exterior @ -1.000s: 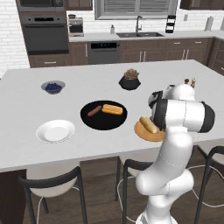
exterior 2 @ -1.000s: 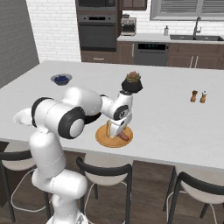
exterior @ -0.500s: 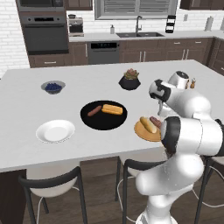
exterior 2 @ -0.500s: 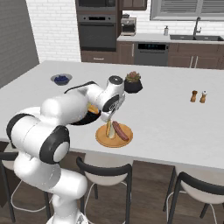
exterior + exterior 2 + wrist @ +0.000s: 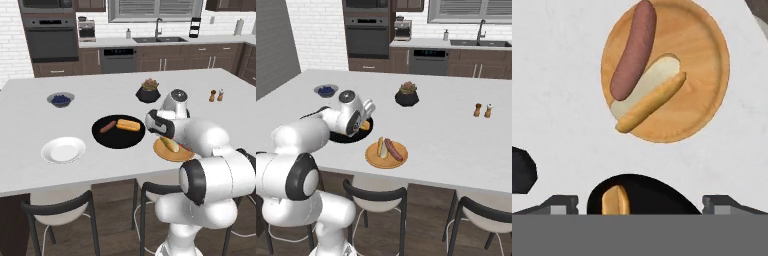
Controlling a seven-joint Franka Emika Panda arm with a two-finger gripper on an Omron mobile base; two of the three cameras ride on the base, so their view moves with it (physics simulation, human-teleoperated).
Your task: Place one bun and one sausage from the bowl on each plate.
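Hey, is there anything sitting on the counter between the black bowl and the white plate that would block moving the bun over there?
Nothing visible does. The bare counter runs straight from the black bowl, where the bun lies, to the white plate. The blueberry bowl sits farther back, off that line.

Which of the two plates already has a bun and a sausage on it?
The tan wooden plate, with a bun and sausage side by side. The white plate is bare.

Both base views look forward over the counter [image 5: 60, 175]; the hand view looks straight down closely.
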